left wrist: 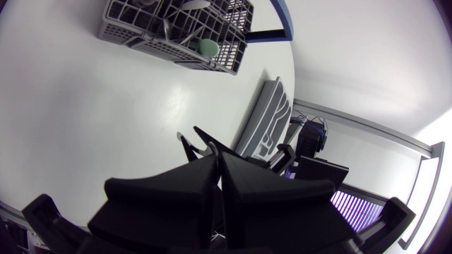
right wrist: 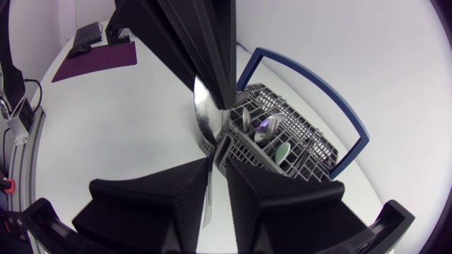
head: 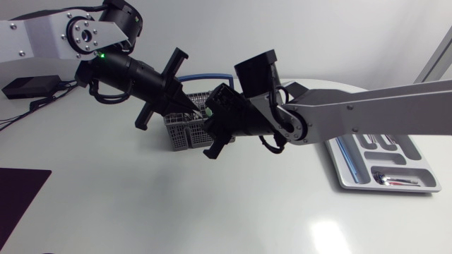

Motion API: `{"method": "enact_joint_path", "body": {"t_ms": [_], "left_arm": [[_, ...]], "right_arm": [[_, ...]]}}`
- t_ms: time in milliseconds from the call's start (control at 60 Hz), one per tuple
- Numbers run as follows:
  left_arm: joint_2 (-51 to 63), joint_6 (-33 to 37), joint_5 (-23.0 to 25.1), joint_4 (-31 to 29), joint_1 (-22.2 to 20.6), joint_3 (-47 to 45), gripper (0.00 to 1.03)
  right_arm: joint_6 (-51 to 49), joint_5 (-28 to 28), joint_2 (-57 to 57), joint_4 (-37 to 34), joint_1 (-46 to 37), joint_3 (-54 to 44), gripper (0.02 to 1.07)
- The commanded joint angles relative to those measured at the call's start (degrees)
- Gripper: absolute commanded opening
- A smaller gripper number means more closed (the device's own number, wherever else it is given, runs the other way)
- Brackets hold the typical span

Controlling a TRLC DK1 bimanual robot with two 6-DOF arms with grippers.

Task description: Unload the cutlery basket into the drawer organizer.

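Hanging close over the cutlery basket [right wrist: 282, 144], a spoon is the piece everything turns on. From the right wrist view its silver bowl is at the fingertips of the left gripper [left wrist: 217, 161] and its handle runs down into the slot of the right gripper [right wrist: 215, 166]. So the long axis lies along the right fingers, not across them.

The left gripper looks pinched onto the far end, its two wedges pressed together with only a hairline between them. The right gripper is nearly closed but, as far as I can make out, not clamped. The thin handle lies against one finger, and a sliver of light shows between it and the other. The handle sits edge-on in that slot, so its flat sides seem to face the pads. That should suit a squeeze.

Both arms meet at the spoon, neither one nearer. The basket below them holds more: a few spoons and a green-tipped piece standing in its cells, with the blue handle arching behind.

The drawer organizer [head: 337, 168] lies well apart from the basket, out on the right arm's side of the table, with a little cutlery already in one compartment. I'd judge the right arm the natural one to carry the spoon there. It needs a firm hold before the left lets go, or the spoon could drop back into the basket.
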Motion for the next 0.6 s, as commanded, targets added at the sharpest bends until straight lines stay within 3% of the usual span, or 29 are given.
{"method": "enact_joint_path", "body": {"t_ms": [0,33,183,383,483,533,583], "left_arm": [[0.9,-1.4,1.1,-0.2,0.3,1.6,0.04],[0.9,-1.4,1.2,-0.2,0.3,1.6,0.04],[0.5,-1.5,1.5,-0.2,0.3,1.6,0.07],[0.0,-1.7,2.8,-0.2,1.5,2.2,0.4],[0.0,-1.7,2.8,-0.4,2.4,3.2,0.72],[0.0,-1.7,2.8,-0.6,3.3,3.9,0.83],[0.2,-1.5,2.8,-1.0,3.9,4.5,0.87]], "right_arm": [[1.4,0.1,1.4,-0.3,0.3,1.3,0.11],[1.5,-0.1,1.3,-0.3,0.3,1.2,0.07],[1.6,-0.2,1.4,-1.8,0.2,1.4,0.07],[2.0,-1.4,1.2,-3.1,-0.1,1.6,0.07],[2.0,-2.0,1.0,-3.9,-0.4,1.5,0.07],[2.0,-2.3,0.8,-4.4,-0.6,1.4,0.07],[2.0,-3.0,0.6,-4.8,-1.0,1.3,0.07]]}}
